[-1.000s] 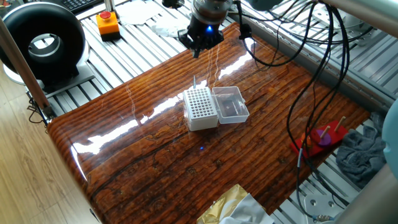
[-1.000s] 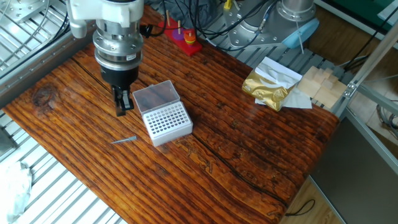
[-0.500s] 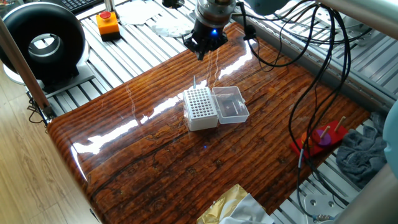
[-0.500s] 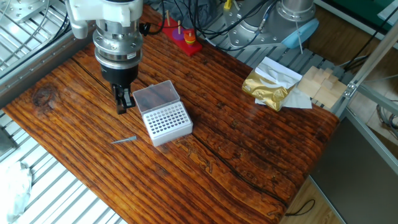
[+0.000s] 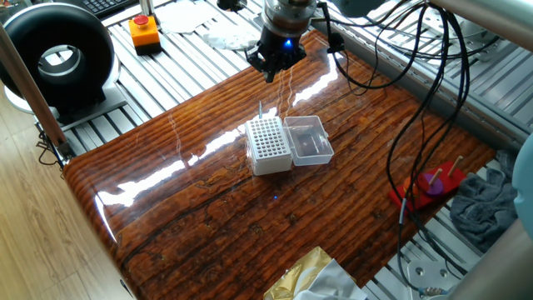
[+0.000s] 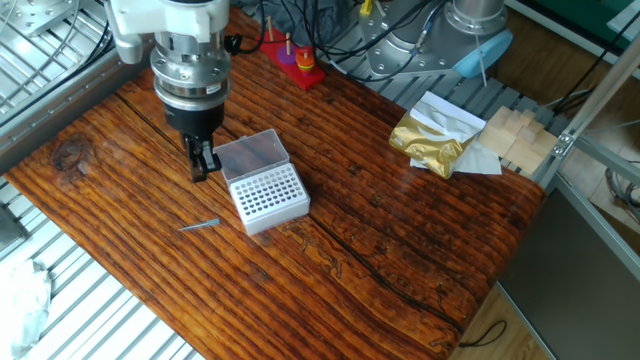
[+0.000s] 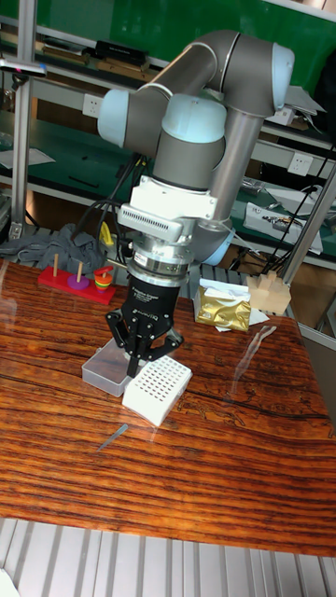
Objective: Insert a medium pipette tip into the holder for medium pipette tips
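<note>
– Gripper state?
– My gripper (image 6: 199, 165) hangs empty, fingers closed, beside the lid (image 6: 251, 155).
– Tip?
– Medium pipette tip (image 6: 200, 226) lies on the table (image 6: 400, 240), near the holder (image 6: 268, 198).

Glossy grained wood table (image 5: 208, 192), white plastic holder (image 6: 266, 199) with clear lid (image 6: 250, 155), crinkled gold foil (image 6: 432, 142)

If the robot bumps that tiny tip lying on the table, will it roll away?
Probably a little. The tip looks thin, round and tapered, so it would likely roll in a curve, not straight. It lies flat on the glossy table, which looks slick, so it may also skid. It seems very light, so even a gentle nudge from the tool could send it off.
</note>
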You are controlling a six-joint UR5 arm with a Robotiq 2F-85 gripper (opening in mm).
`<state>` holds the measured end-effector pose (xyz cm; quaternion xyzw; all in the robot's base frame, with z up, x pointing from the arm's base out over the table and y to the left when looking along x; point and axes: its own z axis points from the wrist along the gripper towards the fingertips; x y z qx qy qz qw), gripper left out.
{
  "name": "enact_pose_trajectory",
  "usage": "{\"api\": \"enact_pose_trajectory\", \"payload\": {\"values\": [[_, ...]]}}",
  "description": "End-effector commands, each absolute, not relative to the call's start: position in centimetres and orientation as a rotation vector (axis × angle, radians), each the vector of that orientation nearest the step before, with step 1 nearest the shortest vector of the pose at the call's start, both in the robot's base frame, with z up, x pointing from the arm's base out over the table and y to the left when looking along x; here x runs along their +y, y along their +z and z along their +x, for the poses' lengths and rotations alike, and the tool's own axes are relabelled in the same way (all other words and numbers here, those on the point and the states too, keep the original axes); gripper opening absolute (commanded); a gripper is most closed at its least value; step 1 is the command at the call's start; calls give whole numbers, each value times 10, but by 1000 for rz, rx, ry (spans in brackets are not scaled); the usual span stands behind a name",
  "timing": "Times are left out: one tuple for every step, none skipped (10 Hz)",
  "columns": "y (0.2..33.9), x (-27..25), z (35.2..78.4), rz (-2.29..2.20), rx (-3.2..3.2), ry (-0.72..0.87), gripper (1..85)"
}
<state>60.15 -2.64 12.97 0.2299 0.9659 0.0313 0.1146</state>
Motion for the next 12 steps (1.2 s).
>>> {"api": "enact_pose_trajectory", "payload": {"values": [[131,-21,602,689,2830,120,10],[130,-22,600,690,2837,113,10],[129,-23,596,691,2853,101,10],[128,-28,588,697,2878,65,10],[127,-32,587,653,2889,40,10],[127,-23,585,662,2901,85,10],[127,-26,584,691,2899,72,10],[128,-32,590,724,2859,47,10],[128,-28,593,769,2842,76,10],[131,-21,601,787,2809,130,10],[132,-21,607,791,2787,141,10],[134,-23,613,785,2762,141,10]]}}
